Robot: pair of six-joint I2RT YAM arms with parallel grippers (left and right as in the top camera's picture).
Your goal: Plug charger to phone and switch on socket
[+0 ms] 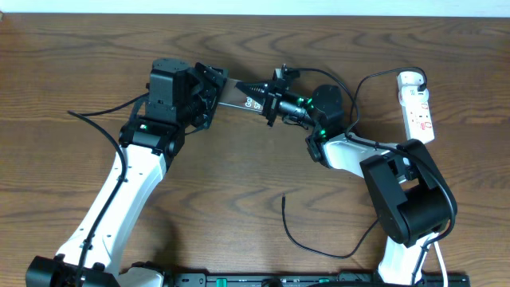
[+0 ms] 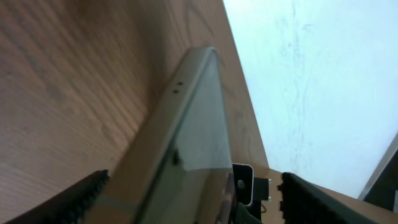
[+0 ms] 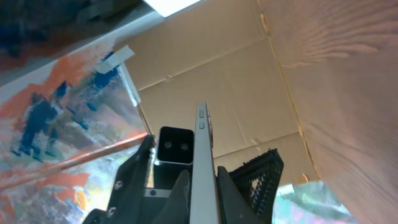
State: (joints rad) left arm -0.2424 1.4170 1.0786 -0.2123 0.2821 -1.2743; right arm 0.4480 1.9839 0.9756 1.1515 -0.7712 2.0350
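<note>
Upper centre, overhead: right gripper (image 1: 269, 104) is pinching phone (image 1: 243, 94) on edge; left gripper (image 1: 217, 96), spread wide, is straddling it, likely steadying.

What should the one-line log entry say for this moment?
right claw: shut on phone | left claw: open around phone | charger: tip free on table | socket: apart from both claws

Overhead: both phone (image 1: 237, 94) ends hidden inside left pincer (image 1: 217, 97) and right pincer (image 1: 268, 100); only short middle strip shows. Middle run of charger (image 1: 286, 215) lost under right arm; plug tip too small to make out. Switch positions on socket (image 1: 417, 102) too small. Left wrist view: phone blurred, near end cut by bottom edge.
</note>
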